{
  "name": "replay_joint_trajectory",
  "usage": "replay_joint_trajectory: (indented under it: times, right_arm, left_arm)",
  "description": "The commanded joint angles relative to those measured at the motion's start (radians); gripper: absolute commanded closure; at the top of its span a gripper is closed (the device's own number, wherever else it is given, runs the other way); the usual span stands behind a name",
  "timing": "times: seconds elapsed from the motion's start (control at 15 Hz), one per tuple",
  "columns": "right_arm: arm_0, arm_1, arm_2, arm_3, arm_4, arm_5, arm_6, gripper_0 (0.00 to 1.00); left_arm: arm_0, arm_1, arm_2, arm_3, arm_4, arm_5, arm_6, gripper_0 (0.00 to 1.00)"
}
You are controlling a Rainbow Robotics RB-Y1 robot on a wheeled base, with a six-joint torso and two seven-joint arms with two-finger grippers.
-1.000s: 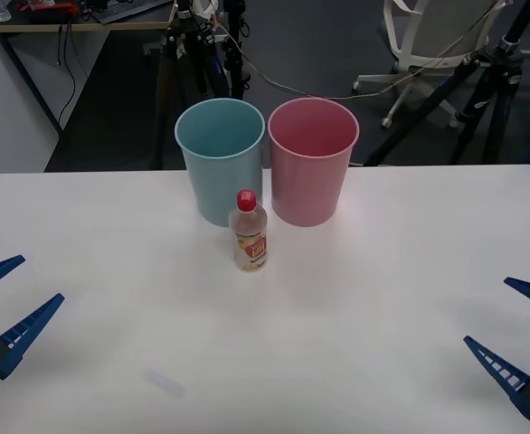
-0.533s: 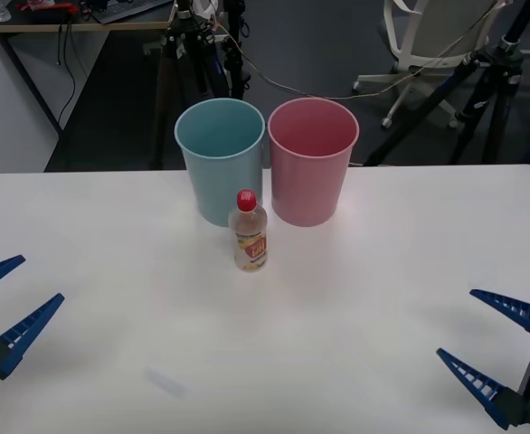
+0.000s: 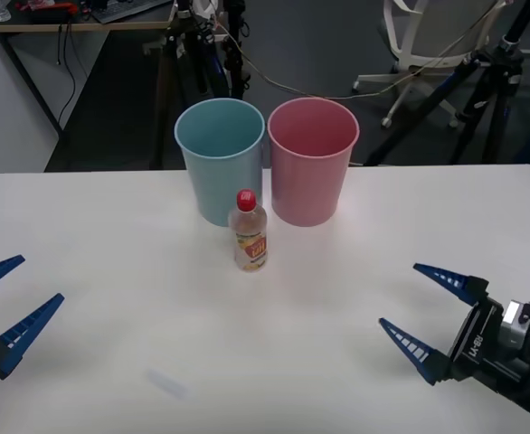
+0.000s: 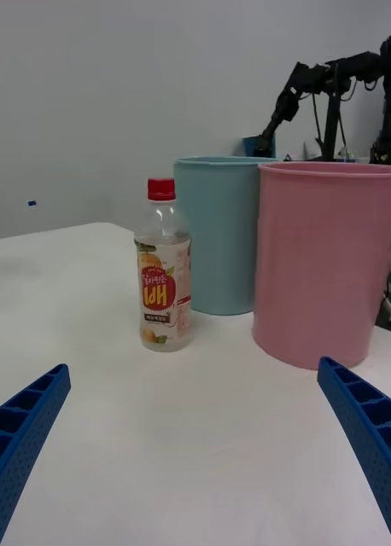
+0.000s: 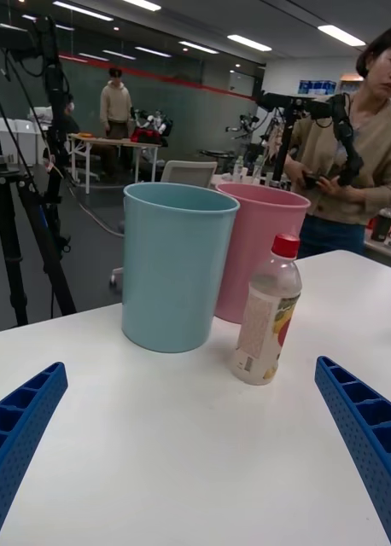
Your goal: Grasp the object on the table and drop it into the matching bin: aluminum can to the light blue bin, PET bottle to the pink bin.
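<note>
My left gripper point(image 3: 3, 307) hangs over the table point(image 3: 111, 271) at its far left edge, about nine o'clock from the bottle, with its blue fingers point(image 5: 20, 418) spread wide and nothing between them.

Moving right, the light blue bin point(image 3: 221, 158) stands upright at the back of the table, at about eleven o'clock from the bottle. What I can see of its inside looks bare. The PET bottle point(image 3: 249, 231) stands upright just in front of the two bins, near the gap between them and a little toward the blue one, red cap up and yellow-orange label facing me. It rests on the table, apart from both of my grippers.

The pink bin point(image 3: 311, 159) stands just beside the blue one, at about one o'clock from the bottle, and the part of its inside I can see also looks bare.

My right gripper point(image 3: 425, 304) is low over the table at about four o'clock from the bottle, fingers point(image 4: 366, 418) spread wide and pointing toward it. The white table between them and the bottle is bare.
</note>
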Motion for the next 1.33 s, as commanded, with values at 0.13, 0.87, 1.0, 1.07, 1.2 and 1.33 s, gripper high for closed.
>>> replay_joint_trajectory:
  times: [0.13,0.87,1.0,1.07,1.2,1.33]
  right_arm:
    - [-0.099,0.052,0.071,0.085,0.014,0.002,0.017,0.00]
    - [-0.314,0.275,0.110,0.304,0.167,0.065,0.053,0.00]
    - [-0.328,0.290,0.123,0.304,0.170,0.096,0.056,0.00]
    - [-0.336,0.302,0.125,0.304,0.170,0.119,0.057,0.00]
    - [-0.346,0.322,0.133,0.304,0.170,0.156,0.062,0.00]
    - [-0.354,0.352,0.131,0.304,0.184,0.186,0.066,0.00]
  left_arm:
    - [0.000,0.000,0.000,0.000,0.000,0.000,0.000,0.00]
    - [0.000,0.000,0.000,0.000,0.000,0.000,0.000,0.00]
    - [0.000,0.000,0.000,0.000,0.000,0.000,0.000,0.00]
    - [0.000,0.000,0.000,0.000,0.000,0.000,0.000,0.00]
    - [0.000,0.000,0.000,0.000,0.000,0.000,0.000,0.00]
    - [0.000,0.000,0.000,0.000,0.000,0.000,0.000,0.00]
